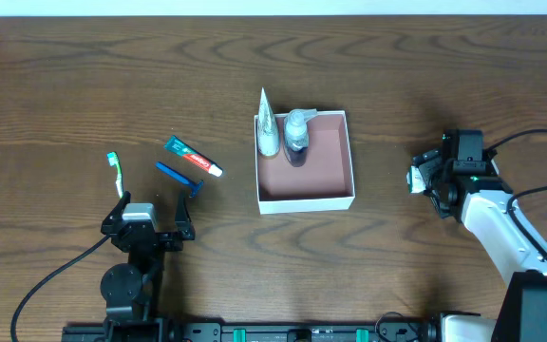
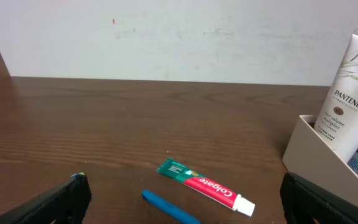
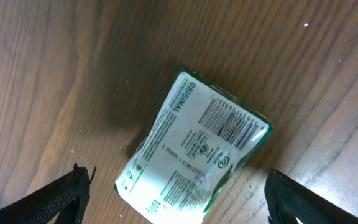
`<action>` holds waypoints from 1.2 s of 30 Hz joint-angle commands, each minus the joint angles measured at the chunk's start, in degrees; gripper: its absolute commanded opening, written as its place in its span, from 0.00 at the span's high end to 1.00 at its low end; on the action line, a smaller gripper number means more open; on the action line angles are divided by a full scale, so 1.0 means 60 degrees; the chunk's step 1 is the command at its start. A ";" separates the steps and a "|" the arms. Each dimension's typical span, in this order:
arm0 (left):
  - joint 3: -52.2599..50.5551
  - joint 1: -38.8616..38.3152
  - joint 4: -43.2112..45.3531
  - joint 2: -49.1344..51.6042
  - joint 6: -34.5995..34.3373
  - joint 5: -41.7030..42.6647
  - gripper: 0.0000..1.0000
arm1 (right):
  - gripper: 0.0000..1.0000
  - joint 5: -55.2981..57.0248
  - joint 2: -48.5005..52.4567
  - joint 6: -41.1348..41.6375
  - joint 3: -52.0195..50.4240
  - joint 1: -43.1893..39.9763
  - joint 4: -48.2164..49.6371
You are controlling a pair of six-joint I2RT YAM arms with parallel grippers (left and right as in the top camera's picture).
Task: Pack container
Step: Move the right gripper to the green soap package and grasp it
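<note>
Raised over the brown wooden table (image 1: pixel 55 104), the left gripper (image 1: pixel 152 207) is held level with its fingers spread wide. A red-and-green toothpaste tube (image 1: pixel 194 158) and a blue plastic razor (image 1: pixel 179 178) are seen just ahead of it. The square white cardboard container (image 1: pixel 326 157) is placed farther ahead, to its right. The right gripper (image 1: pixel 425 180) is tilted downward, fingers parted, over a green-and-white printed packet (image 3: pixel 193 155).

White container (image 1: pixel 306 199), pinkish-brown inside; green-white packet (image 3: pixel 191 149).
</note>
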 commanded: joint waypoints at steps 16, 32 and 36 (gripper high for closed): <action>-0.0157 0.0051 -0.0346 -0.0044 0.0047 0.0106 0.02 | 0.28 0.0189 0.1333 0.0455 -0.0124 -0.0117 0.0576; -0.0157 0.0051 -0.0342 -0.0044 0.0047 0.0106 0.02 | 0.45 -0.1453 0.1333 -0.2477 -0.0084 -0.1694 -0.1315; -0.0157 0.0051 -0.0342 -0.0044 0.0047 0.0106 0.02 | 0.45 -0.0780 0.1333 -0.2925 0.0033 -0.1869 -0.1843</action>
